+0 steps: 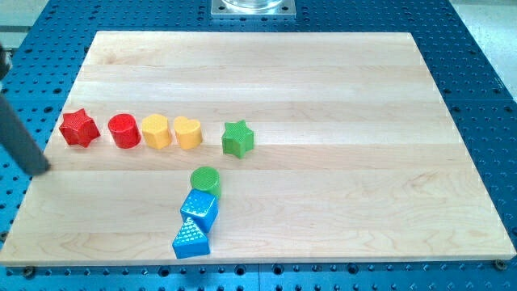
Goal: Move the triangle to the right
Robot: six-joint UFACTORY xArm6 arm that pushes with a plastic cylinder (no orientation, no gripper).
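The blue triangle (pixel 191 240) lies near the view's bottom edge of the wooden board (pixel 339 121), left of centre. It touches a blue cube (pixel 200 209) just above it, and a green cylinder (pixel 205 179) sits above the cube. My tip (pixel 42 170) is at the board's left edge, far to the left of the triangle and below the red star (pixel 79 128). The dark rod slants up to the view's left edge.
A row of blocks runs across the left half: red star, red cylinder (pixel 124 131), yellow block (pixel 156 131), yellow heart (pixel 187 132), green star (pixel 237 138). A blue perforated table (pixel 485 73) surrounds the board. A metal mount (pixel 252 7) sits at the top.
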